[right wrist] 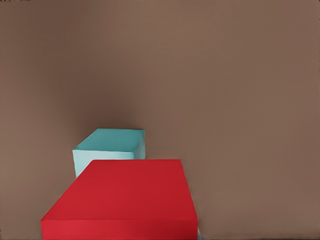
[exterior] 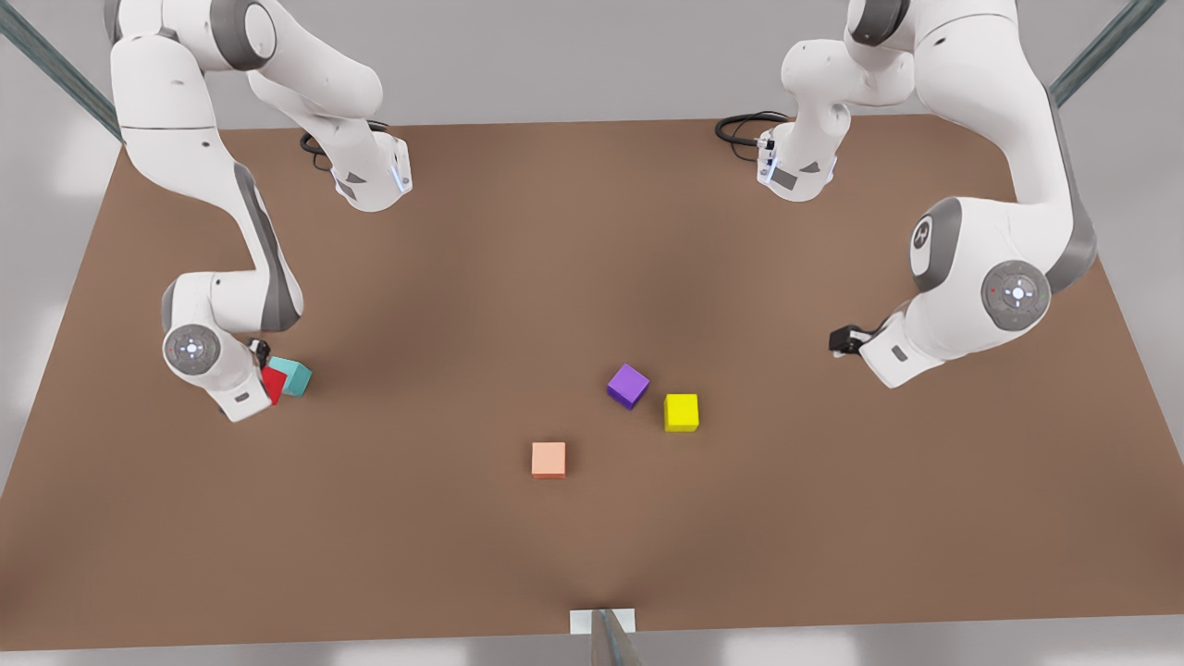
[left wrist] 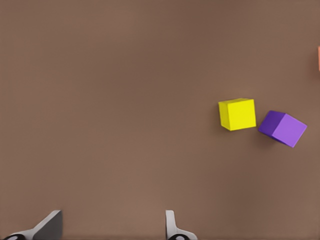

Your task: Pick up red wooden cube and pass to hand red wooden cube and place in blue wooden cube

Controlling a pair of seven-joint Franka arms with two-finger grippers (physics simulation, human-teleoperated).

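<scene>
The right gripper (exterior: pixel 265 363) is apparently clutching the small matte red wooden cube (exterior: pixel 274 385) — just beside the teal-blue wooden cube (exterior: pixel 295 376). The left gripper (exterior: pixel 840 340) is hovering apart, fingers (left wrist: pixel 171 225) spread, empty.

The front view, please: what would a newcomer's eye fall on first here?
Probably the red wooden cube at the right gripper, pressed close beside the blue wooden cube at the front view's left. Next, the loose purple cube, yellow cube and salmon cube mid-table, while the left gripper waits open at the front view's right.
</scene>
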